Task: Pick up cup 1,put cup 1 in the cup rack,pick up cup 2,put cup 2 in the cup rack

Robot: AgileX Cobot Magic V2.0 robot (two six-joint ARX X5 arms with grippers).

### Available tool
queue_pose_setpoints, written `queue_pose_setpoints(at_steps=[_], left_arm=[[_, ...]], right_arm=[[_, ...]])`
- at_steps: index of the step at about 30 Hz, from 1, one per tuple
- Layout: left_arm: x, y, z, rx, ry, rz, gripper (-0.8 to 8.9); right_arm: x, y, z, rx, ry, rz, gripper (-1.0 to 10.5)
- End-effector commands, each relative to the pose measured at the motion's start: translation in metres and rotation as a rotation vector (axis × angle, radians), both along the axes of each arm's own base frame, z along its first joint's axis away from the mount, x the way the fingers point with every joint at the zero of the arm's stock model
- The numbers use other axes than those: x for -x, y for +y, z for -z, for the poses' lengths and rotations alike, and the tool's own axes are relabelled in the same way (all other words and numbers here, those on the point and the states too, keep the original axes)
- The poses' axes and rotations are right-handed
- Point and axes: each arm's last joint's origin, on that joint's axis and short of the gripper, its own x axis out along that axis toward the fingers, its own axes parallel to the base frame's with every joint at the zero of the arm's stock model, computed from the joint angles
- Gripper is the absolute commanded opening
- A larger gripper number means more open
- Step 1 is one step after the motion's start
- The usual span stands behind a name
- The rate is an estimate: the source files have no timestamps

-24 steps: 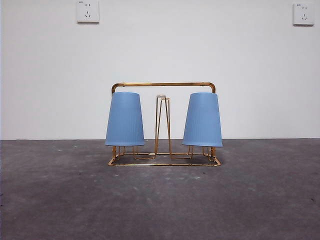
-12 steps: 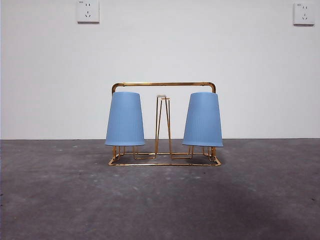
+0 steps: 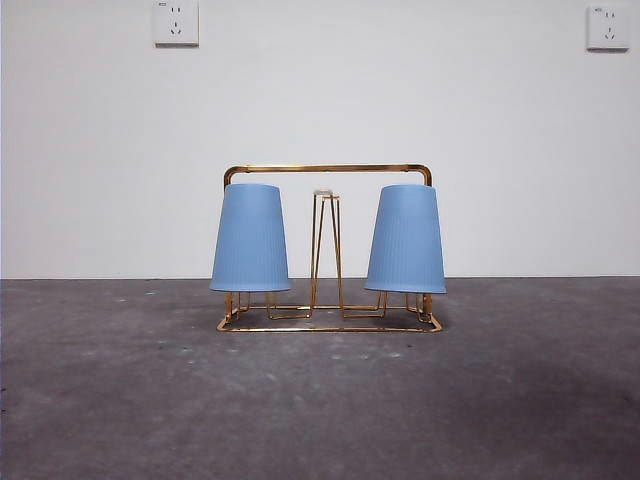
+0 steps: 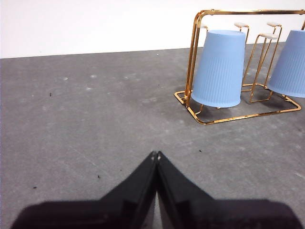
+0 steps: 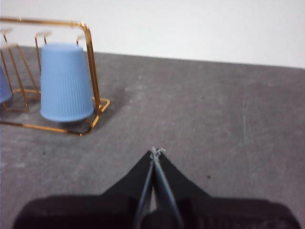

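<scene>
We keep our left gripper (image 4: 156,155) and right gripper (image 5: 155,151) pinched together, empty, well clear of the cup rack (image 3: 327,170); both blue cups (image 3: 250,238) sit upside-down on pegs, probably draining; task looks finished.

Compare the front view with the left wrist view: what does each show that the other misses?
Only the front view shows the two wall sockets and both blue cups complete, upside down at opposite ends of the cup rack. Only the left wrist view shows the left gripper, jaws shut, empty, over bare table apart from the rack. Both show the gold rack holding the cups, its middle pegs free.
</scene>
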Motion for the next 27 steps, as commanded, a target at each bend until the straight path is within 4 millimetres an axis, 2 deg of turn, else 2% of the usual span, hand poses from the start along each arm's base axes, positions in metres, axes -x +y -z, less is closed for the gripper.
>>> queue_pose_setpoints(at_steps=[1,3,27], left_arm=[[-0.0006,0.0001,0.0028,0.007,0.005,0.001,-0.03],[-0.0006,0.0001,0.0028,0.007,0.005,0.001,-0.03],[-0.0014,0.0,0.0041,0.006,0.021,0.001,-0.03]], right_arm=[[-0.0022,0.0,0.0113,-0.026,0.026,0.006,0.0],[-0.0034,0.0001,0.0192,-0.03,0.049,0.007,0.0],[-0.0039,0.0002,0.0189,-0.06,0.043,0.011,0.0]])
